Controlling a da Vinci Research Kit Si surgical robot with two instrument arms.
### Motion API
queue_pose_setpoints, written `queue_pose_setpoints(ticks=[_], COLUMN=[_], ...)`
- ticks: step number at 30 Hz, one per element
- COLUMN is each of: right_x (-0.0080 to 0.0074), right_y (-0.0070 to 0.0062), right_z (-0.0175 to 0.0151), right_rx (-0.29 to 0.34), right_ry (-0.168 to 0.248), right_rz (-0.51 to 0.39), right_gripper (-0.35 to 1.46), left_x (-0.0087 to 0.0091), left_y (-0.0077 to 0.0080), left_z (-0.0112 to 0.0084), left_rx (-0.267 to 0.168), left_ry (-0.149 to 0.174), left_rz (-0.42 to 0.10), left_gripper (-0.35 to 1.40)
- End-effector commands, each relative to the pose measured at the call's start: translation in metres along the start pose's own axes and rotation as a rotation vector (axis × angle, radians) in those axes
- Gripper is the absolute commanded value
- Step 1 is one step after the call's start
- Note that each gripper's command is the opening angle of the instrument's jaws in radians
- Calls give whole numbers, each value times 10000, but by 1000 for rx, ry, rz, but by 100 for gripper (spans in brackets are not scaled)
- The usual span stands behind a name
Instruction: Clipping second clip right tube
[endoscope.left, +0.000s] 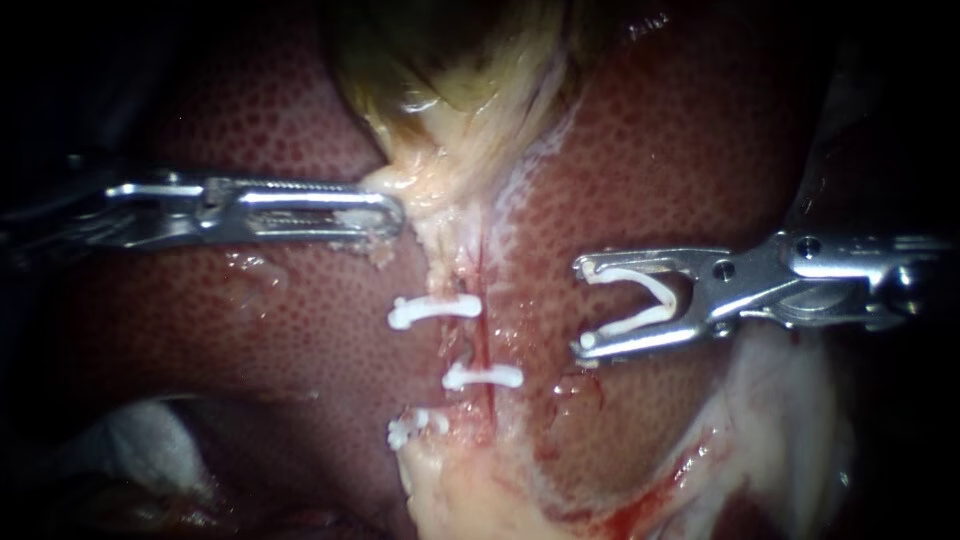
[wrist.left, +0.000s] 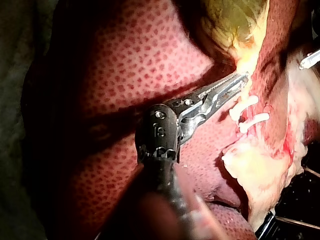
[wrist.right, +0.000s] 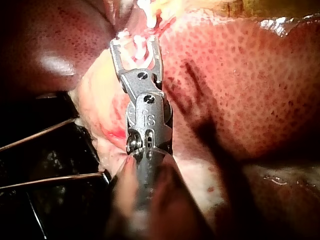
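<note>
Nearest the lens, my right instrument (endoscope.left: 582, 305) grips a loaded clip (endoscope.left: 630, 275) between spread jaws, right of the right tube (endoscope.left: 487, 330) and clear of it; that thin red strand carries 1 placed clip (endoscope.left: 483, 377). Above the tube, my left instrument (endoscope.left: 390, 215) pinches the gallbladder (endoscope.left: 450, 60) neck in its jaws. I judge the tube soft, slippery, easily torn: straddle it above the placed clip. No writing shows on the tissue.

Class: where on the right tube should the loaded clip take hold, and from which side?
Probably the bare stretch of the right tube just above its seated clip, approached from the right: the tube runs vertically, and the right instrument holds its open clip facing it square-on.
</note>
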Motion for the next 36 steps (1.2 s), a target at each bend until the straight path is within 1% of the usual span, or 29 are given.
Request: queue_pose_setpoints(ticks=[1, 3, 7, 11, 13, 14, 16, 20, 21, 24, 28, 32, 36], right_x=[0, 0, -1, -3, -6, -10, -17, -37, -44, -60, -78, -92, -96], right_y=[0, 0, 0, 0, 0, 1, 2, 8, 11, 18, 28, 35, 39], right_z=[0, 1, 1, 3, 9, 14, 24, 47, 54, 74, 104, 134, 156], right_rx=[0, 0, 0, 2, 8, 11, 13, 16, 15, 21, 29, 46, 57], right_ry=[0, 0, 0, 0, 0, 3, -3, -31, -40, -51, -59, -68, -71], right_rz=[0, 0, -1, -2, -5, -13, -1, 32, 40, 66, 90, 109, 120], right_gripper=[49, 49, 49, 49, 49, 49, 49, 49, 49, 49, 49, 49, 49], left_x=[4, 10, 15, 15, 15, 15, 15, 15, 15, 14, 14, 14, 13], left_y=[2, 6, 10, 9, 9, 9, 9, 9, 9, 9, 10, 10, 10], left_z=[-5, -14, -22, -24, -24, -24, -24, -24, -25, -25, -24, -24, -24], left_rx=[-7, -6, -3, -2, -2, -2, -2, -2, -2, -2, -1, -1, -1], left_ry=[16, 30, 45, 45, 45, 45, 45, 45, 45, 45, 45, 46, 46], left_rz=[10, 16, 23, 22, 22, 22, 22, 22, 22, 22, 22, 23, 23], left_gripper=[-35, -35, -35, -35, -35, -35, -35, -35, -35, -35, -35, -35, -35])
